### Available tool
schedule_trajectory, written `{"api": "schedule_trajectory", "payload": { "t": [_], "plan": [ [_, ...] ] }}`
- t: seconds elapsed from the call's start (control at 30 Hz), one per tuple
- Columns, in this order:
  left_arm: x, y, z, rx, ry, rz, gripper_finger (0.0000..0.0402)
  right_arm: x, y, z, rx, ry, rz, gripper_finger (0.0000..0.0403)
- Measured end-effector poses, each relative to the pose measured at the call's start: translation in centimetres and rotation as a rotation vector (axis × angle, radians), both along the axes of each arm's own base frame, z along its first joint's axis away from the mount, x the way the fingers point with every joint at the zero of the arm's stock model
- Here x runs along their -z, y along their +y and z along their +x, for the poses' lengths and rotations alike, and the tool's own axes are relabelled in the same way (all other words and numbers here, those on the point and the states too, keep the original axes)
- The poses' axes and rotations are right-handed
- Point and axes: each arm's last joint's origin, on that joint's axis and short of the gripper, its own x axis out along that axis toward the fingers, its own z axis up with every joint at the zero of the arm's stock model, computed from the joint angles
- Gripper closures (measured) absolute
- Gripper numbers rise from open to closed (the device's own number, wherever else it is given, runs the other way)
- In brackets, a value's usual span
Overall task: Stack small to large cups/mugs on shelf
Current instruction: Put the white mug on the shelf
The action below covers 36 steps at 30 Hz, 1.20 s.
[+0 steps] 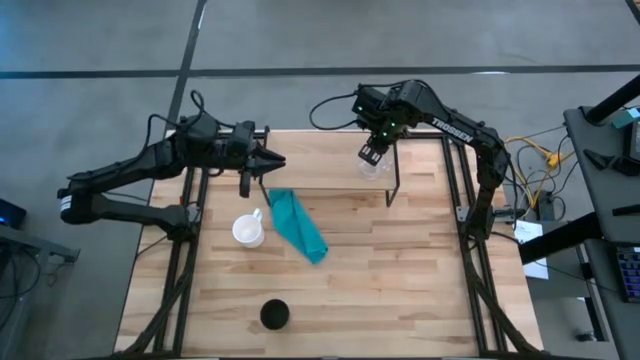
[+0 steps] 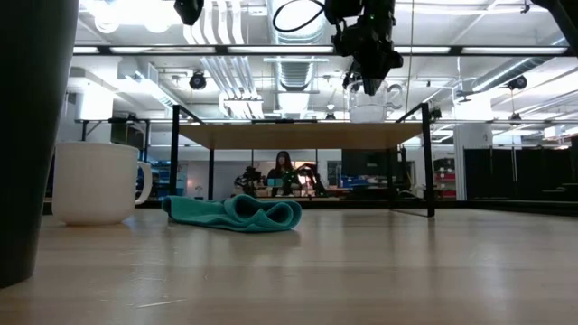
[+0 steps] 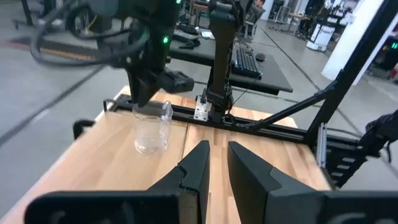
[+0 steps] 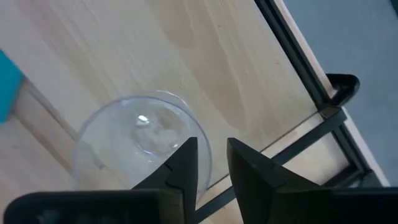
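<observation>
While the glass cup [image 1: 375, 167] is already up on the shelf [image 1: 320, 160], near its right end, the right gripper [image 1: 372, 153] sits right on top of it, fingers pinched narrow over the rim with one inside and one outside the wall, so it looks like the placing step; whether it's gripping tight or just easing off I can't quite tell; that arm reaches in from the far right corner and bends down over the shelf, wrist pointing nearly straight down. I'd guess the next move is to let go cleanly and lift straight up without tipping the glass, then go for the white mug [image 1: 249, 231], which stands on the table in front of the shelf, just left of the teal cloth [image 1: 297, 225]; the black cup [image 1: 275, 315] is well in front of the shelf, near the table's front edge. Left gripper [image 1: 268, 163] hovers at the shelf's left end, fingers a narrow gap apart, holding nothing.
</observation>
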Motion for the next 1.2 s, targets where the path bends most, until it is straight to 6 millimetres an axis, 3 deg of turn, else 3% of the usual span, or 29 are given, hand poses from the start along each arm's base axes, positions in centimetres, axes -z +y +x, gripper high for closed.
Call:
{"api": "schedule_trajectory", "payload": {
  "t": [0.27,0.47,0.77,1.2],
  "plan": [
    [0.2,0.3,0.8,0.0,0.012,-0.003,0.0358,-2.0,0.7,0.2,-0.025,-0.081,-0.015,0.0322],
    [-0.4,0.0,0.1,0.0,-0.029,0.009,0.0358,-4.5,2.5,0.4,-0.076,-0.167,-0.051,0.0316],
    [-1.3,-0.6,-1.9,-0.001,-0.071,0.021,0.0358,-7.8,6.7,0.7,-0.204,-0.308,-0.08,0.0327],
    [-0.3,-1.1,-3.4,-0.001,0.043,-0.019,0.0358,-8.3,13.2,1.3,-0.258,-0.364,0.016,0.0302]
  ]
}}
